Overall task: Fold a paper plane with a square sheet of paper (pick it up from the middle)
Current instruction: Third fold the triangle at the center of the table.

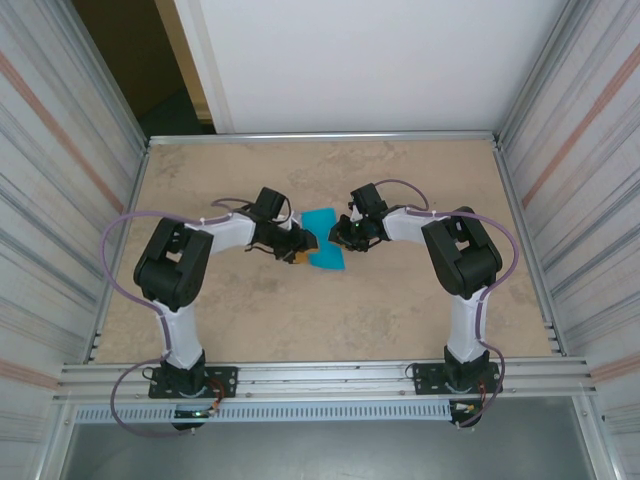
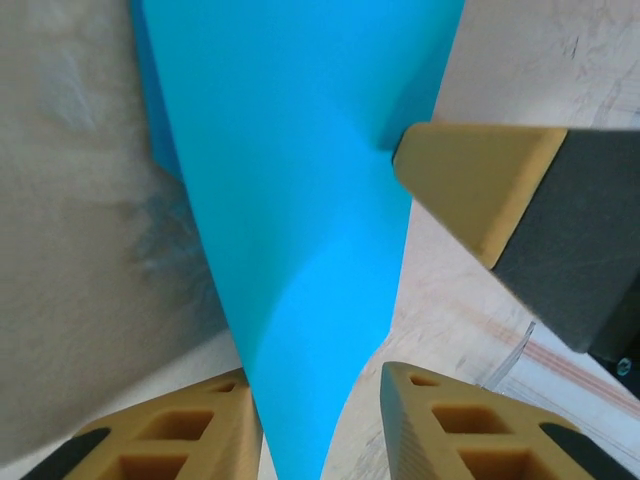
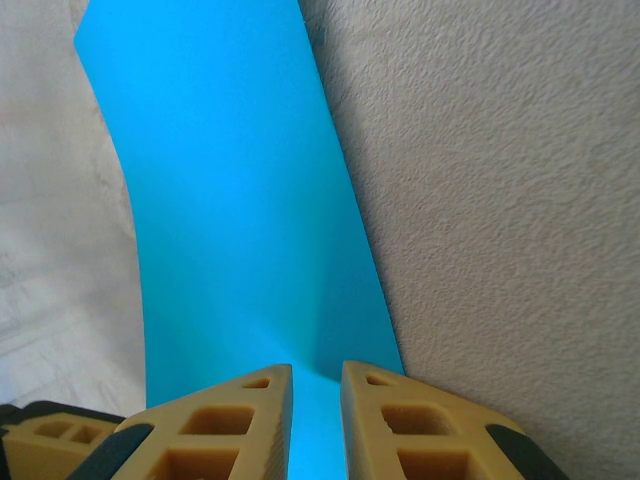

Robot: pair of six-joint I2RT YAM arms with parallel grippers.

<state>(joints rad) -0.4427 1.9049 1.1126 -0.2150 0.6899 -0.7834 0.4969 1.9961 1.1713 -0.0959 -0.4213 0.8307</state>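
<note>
While both white-and-black jointed arms bend inward at the elbow, their wrists meet at the 1 thin, creased teal-blue sheet of paper (image 1: 325, 248), which sits mid-way across the mottled beige tabletop (image 1: 300, 320). The left arm (image 1: 180, 265) comes in low from the left of the sheet. The right arm (image 1: 460, 255) mirrors it from the right.

The left gripper (image 1: 300, 247) has its 2 tan, ribbed fingers (image 2: 170, 440) partly spread. In the left wrist view the sheet rises between them as a narrowing wedge, touching 1 finger and leaving a clear gap to the other. The right gripper (image 1: 342, 235) has its 2 tan fingers (image 3: 220, 420) drawn close together, with the sheet showing in the gap between them. In the right wrist view a crease runs up the paper from near the fingers. Seen from the left wrist, 1 finger of the right gripper touches the sheet's edge.

There are 2 arms, 2 grippers, 4 fingers and 1 sheet. From above, the grippers cover the sheet's left and right edges.

Purple cables (image 1: 115, 260) loop beside each arm. Striped cloth curtains hang well apart from the sheet on either side. An aluminium rail (image 1: 320, 375) runs on its near side and a white panel (image 1: 370, 60) stands beyond its far side.
</note>
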